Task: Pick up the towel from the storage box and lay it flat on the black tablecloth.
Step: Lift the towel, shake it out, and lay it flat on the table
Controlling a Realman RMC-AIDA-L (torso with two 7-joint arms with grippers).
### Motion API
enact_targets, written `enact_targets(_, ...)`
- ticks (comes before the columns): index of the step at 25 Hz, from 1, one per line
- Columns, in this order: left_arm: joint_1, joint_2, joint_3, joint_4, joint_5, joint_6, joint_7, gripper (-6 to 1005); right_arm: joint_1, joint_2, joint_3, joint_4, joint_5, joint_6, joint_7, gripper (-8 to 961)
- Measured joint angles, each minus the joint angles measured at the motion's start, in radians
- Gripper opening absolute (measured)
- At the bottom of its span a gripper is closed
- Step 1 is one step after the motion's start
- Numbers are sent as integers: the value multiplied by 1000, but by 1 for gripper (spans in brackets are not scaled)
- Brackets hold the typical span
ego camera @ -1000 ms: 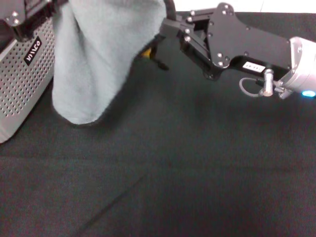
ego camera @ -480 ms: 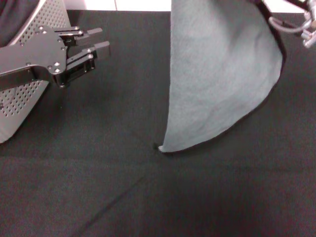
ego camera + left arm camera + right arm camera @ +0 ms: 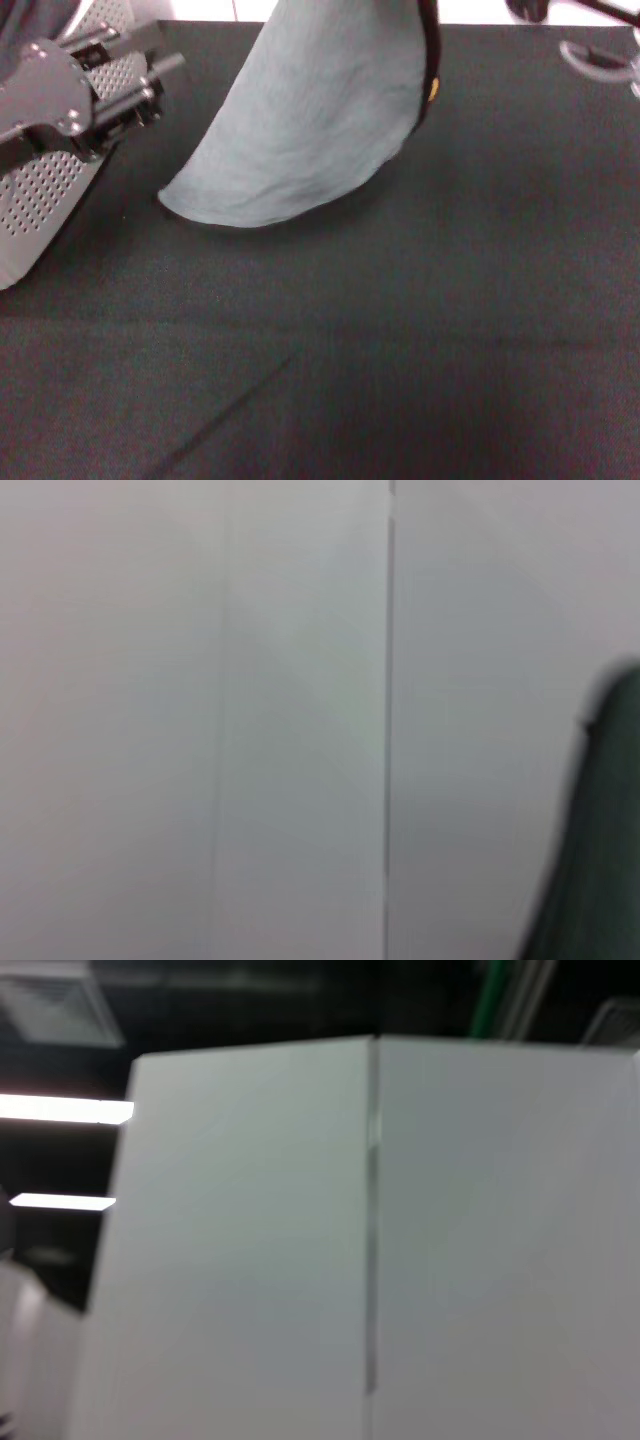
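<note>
Towel first: the plush grey-green towel (image 3: 310,130) hangs in the head view from above the upper edge of the frame, its grey-green side facing the camera, black trim down its right edge and a sliver of bright yellow-orange showing beside that trim. Its lower curved corner reaches down to the wide, plain black tablecloth (image 3: 400,340) and appears to touch it, left of centre. Whatever holds the top of the towel is out of frame.

At the left edge stands the light-grey perforated plastic storage box (image 3: 40,200), with the left gripper (image 3: 160,72) in front of its upper part, near the towel's lower left edge but apart from it. Its black fingers (image 3: 165,63) point toward the towel, spread fairly wide with nothing between them (motion blur softens their outline).

At the upper right corner only a loop of cable and a dark piece of the right arm (image 3: 590,30) show; the right gripper itself is shut.

The left wrist view shows pale wall panels with a vertical seam, and a dark green blurred edge (image 3: 600,840) that cannot be identified.

The right wrist view shows a white panel with a seam, and dark ceiling with strip lights above.
</note>
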State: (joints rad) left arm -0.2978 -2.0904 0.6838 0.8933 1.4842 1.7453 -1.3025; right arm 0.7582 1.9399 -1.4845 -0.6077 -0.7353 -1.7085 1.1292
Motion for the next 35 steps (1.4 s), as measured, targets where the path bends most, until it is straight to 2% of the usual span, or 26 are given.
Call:
enact_targets(3, -11, 5, -24, -20, -3, 0, -21, 508, 7, -38, 8, 1, -97, -75, 1, 2)
enact_targets(4, -16, 10, -26, -27, -3, 0, -34, 507, 13, -57, 19, 2, -126, -102, 1, 2)
enact_targets(6, -37, 31, -23, -58, -2, 4, -96, 505, 27, -98, 61, 10, -190, -164, 12, 2)
enact_targets(9, -60, 56, -13, -95, 6, 13, -154, 501, 39, -145, 149, 12, -283, -222, 39, 3)
enact_targets(12, -86, 78, 1, -138, 19, 35, -187, 497, 30, -156, 234, 8, -331, -225, 78, 3)
enact_targets(14, -96, 83, 3, -155, 23, 56, -191, 495, 13, -144, 281, 4, -335, -203, 99, 3)
enact_targets(16, -99, 80, 2, -158, 23, 66, -191, 492, 0, -124, 312, 1, -339, -196, 104, 3)
enact_targets(20, -104, 65, 1, -158, 23, 69, -185, 487, -26, -61, 355, -26, -340, -172, 101, 4)
enact_targets(21, -104, 61, 0, -158, 23, 67, -184, 486, -26, -61, 355, -26, -340, -172, 101, 4)
enact_targets(22, -104, 57, 0, -158, 24, 64, -180, 485, -38, -13, 377, -66, -340, -120, 93, 4)
enact_targets(24, -105, 47, 1, -158, 29, 56, -167, 482, -40, 10, 381, -81, -340, -89, 81, 4)
enact_targets(27, -104, 31, 1, -159, 34, 51, -137, 478, -33, 60, 382, -118, -340, -3, 30, 4)
enact_targets(29, -101, 27, -2, -159, 37, 49, -127, 476, -12, 72, 371, -131, -345, 38, -2, 4)
enact_targets(32, -91, 24, -7, -160, 38, 40, -119, 472, 35, 75, 359, -131, -340, 65, -24, 5)
enact_targets(35, -79, 18, -8, -167, 37, 37, -103, 468, 50, 84, 356, -134, -288, 98, -51, 5)
